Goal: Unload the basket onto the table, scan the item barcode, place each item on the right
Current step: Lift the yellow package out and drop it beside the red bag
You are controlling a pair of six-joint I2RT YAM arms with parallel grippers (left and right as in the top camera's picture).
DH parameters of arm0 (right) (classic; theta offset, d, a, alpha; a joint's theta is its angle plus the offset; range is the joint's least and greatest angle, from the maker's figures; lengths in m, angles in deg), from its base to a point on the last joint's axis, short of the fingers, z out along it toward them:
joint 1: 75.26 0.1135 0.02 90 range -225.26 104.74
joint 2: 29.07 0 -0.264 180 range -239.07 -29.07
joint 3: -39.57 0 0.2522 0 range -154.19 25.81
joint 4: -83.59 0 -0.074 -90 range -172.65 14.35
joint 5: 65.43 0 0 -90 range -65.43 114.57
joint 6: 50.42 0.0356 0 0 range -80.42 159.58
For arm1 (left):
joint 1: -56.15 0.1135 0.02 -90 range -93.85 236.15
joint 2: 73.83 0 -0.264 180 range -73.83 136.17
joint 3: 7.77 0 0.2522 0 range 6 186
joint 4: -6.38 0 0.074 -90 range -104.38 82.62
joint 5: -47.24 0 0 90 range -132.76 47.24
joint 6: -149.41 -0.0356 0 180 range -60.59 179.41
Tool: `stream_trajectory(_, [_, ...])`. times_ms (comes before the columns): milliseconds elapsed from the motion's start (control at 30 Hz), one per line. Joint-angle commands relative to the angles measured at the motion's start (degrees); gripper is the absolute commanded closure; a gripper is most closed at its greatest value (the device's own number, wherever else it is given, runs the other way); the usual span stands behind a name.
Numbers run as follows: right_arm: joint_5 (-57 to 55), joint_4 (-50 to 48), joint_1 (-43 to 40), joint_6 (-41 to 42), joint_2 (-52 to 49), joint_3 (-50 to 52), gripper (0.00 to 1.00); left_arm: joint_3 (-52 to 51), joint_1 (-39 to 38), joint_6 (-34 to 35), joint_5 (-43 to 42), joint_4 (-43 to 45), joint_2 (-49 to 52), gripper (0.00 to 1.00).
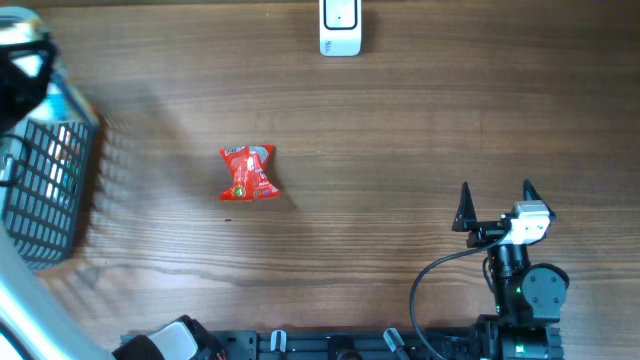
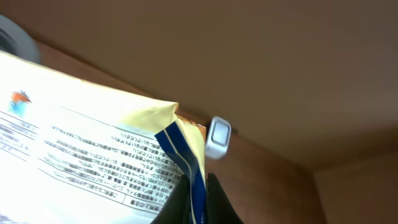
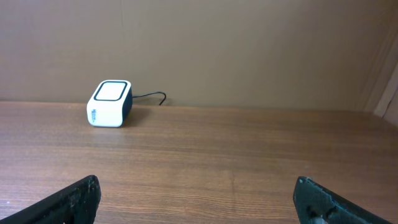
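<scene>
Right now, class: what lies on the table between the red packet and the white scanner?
Nothing: the overhead view shows only bare table between the red packet and the scanner.

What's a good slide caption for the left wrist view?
Left jaws shut on a printed packet, blue seam toward the camera, with the white scanner beyond.

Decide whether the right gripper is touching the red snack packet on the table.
Apart. The overhead view shows a wide stretch of bare tabletop between the open right gripper and the red snack packet.
</scene>
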Motion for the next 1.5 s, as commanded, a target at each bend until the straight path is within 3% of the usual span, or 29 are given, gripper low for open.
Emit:
stream_trajectory(0, [-0.7, -0.1, -0.2, 0.4, 0.5, 0.1, 0.0, 0.3, -7.2, -0.1, 9.4, -3.3, 2.3, 0.96])
stream_trajectory(333, [-0.7, -0.1, -0.2, 0.4, 0.5, 0.1, 0.0, -3.6, -23.1, -0.3, 23.0, -6.3, 14.6, 0.96])
stream_trajectory(467, [-0.7, -0.1, -0.2, 0.4, 0.5, 0.1, 0.0, -3.6, -25.3, -0.3, 26.2, -5.5, 18.6, 0.96])
stream_trajectory(600, [-0.7, -0.1, -0.2, 0.4, 0.5, 0.1, 0.0, -3.6, -25.5, -0.3, 39.5, -4.6, 19.9, 0.96])
stream_trajectory(800, [-0.7, -0.1, -0.2, 0.4, 0.5, 0.1, 0.0, -3.7, -25.5, 0.2, 47.7, -7.8, 20.0, 0.96])
stream_trajectory(967, [-0.7, -0.1, -0.2, 0.4, 0.5, 0.1, 0.0, -3.7, -25.5, 7.5, 60.7, -10.4, 20.0, 0.96])
stream_trajectory(1167, [-0.7, -0.1, -0.2, 0.4, 0.5, 0.1, 0.0, -3.8, -25.6, 12.2, 60.0, -11.7, 20.1, 0.96])
stream_trajectory(1467, [-0.7, -0.1, -0.2, 0.5, 0.5, 0.1, 0.0, -3.8, -26.7, 12.2, 57.1, -12.3, 28.3, 0.96])
